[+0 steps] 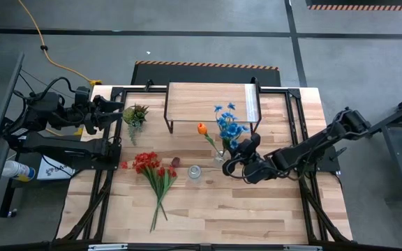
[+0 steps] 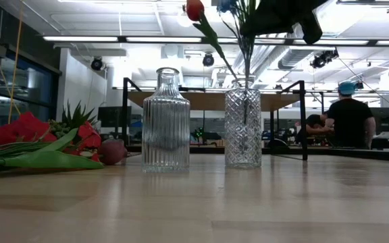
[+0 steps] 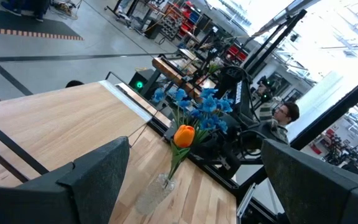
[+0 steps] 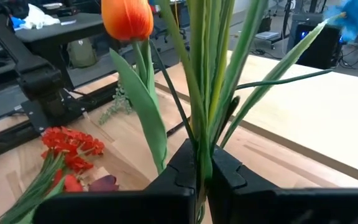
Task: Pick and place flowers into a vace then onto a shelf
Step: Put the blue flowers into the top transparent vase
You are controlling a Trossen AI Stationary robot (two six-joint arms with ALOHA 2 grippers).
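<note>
A diamond-patterned glass vase [image 1: 221,157] [image 2: 243,128] stands in front of the shelf [image 1: 208,101] and holds the orange tulip [image 1: 202,129] [image 4: 127,17] and the blue-bloomed bunch [image 1: 229,126]. My right gripper [image 1: 230,164] [image 4: 205,171] hovers just above the vase mouth, shut on the bunch's stems. An empty second vase [image 1: 195,172] [image 2: 165,121] stands beside it. The red bunch [image 1: 155,174] and the maroon tulip [image 1: 175,162] lie flat on the table. My left gripper [image 1: 117,111] [image 3: 194,180] waits open at the table's left edge. My right gripper pinches the blue bunch's green stems [image 4: 202,134] between its two fingers, a little above the vase mouth. The fingers reach in from the table's right side and lie across the stems. The stems stand roughly upright, with their lower ends inside the vase [image 2: 246,108].
A small green leafy tuft [image 1: 135,115] sits near my left gripper at the far left of the table. The shelf's black legs [image 1: 169,124] stand just behind the vases. Bare table lies toward the near edge [image 1: 243,216]. People sit in the room beyond [image 2: 350,115].
</note>
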